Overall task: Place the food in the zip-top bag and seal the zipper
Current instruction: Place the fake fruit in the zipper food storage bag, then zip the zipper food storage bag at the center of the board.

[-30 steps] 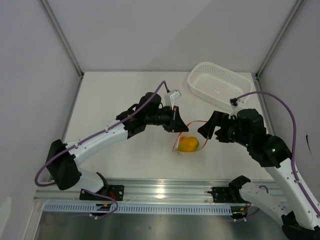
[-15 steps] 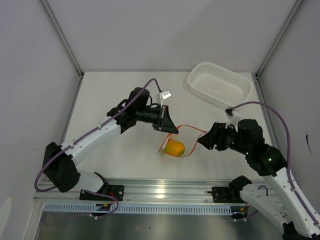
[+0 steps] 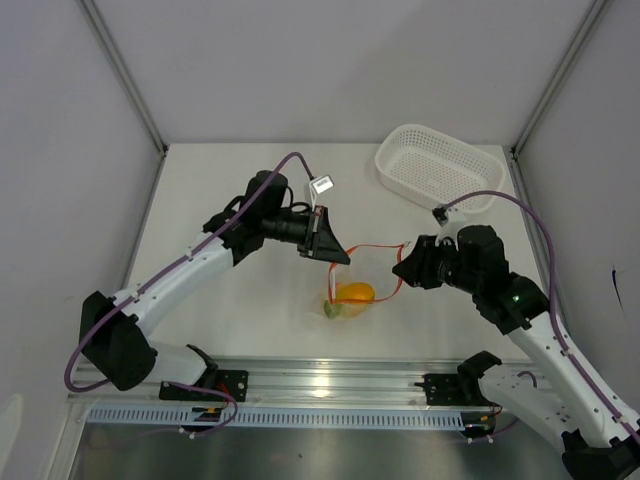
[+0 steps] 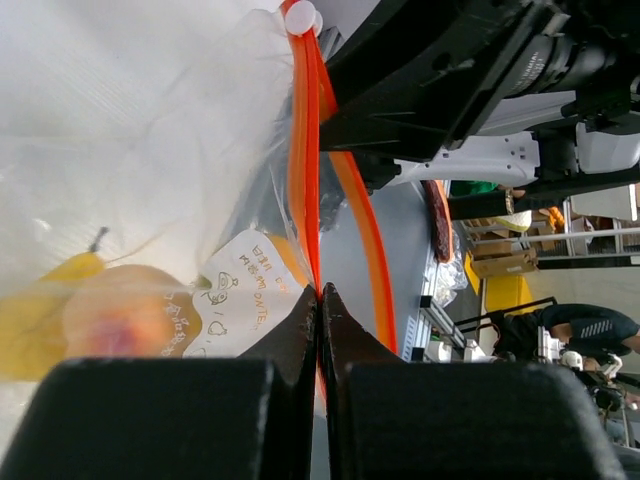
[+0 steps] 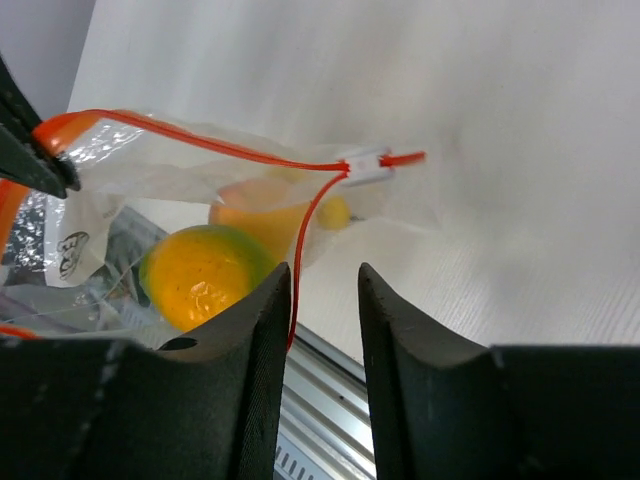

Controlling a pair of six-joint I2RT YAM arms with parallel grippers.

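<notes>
While the left fingers (image 4: 320, 300) pinch shut on one end of the red-orange zipper (image 4: 303, 150), the clear crinkly bag (image 5: 150, 160) sags over the tabletop's (image 3: 230, 190) near middle — orange-yellow fruit (image 5: 200, 285) inside. The right fingers (image 5: 280, 295) stand part-open, gripping nothing — the strip runs along one's inner edge.

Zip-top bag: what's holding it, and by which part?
Left fingers pinch the zip-top bag by its red-orange zipper; right fingers stand open around that strip.

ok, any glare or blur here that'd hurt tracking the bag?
Top external: sharp, evenly lit, one glare patch on the rail. Left wrist: zip-top bag film washed out near-white, zipper crisp. Right wrist: tool fingers blurred up close, food slightly soft.
</notes>
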